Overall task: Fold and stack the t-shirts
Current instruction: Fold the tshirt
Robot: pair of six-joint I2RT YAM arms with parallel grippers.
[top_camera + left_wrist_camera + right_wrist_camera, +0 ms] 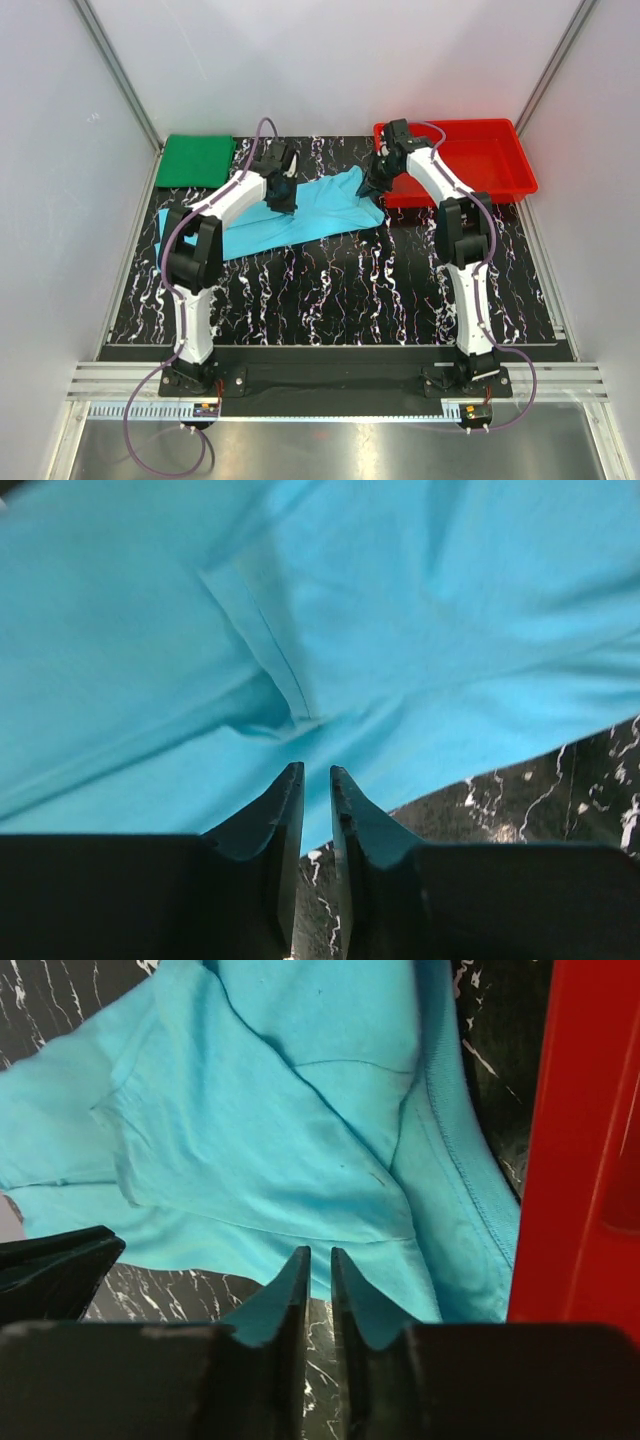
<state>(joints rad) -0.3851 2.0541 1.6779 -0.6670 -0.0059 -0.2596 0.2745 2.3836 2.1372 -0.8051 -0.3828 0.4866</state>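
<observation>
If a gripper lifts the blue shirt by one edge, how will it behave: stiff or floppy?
Likely floppy: the blue shirt lies in soft creases and folds, so it should hang and drape from the held edge. It is probably light, as the cloth looks thin. If pushed, it may bunch up rather than slide whole, since it is wrinkled beside the red tray.

i see the spread shirt (pixel 300 215) on the table (pixel 330 290), the folded shirt (pixel 195 160) back left, the tray (pixel 495 160) just beside its right end.
</observation>
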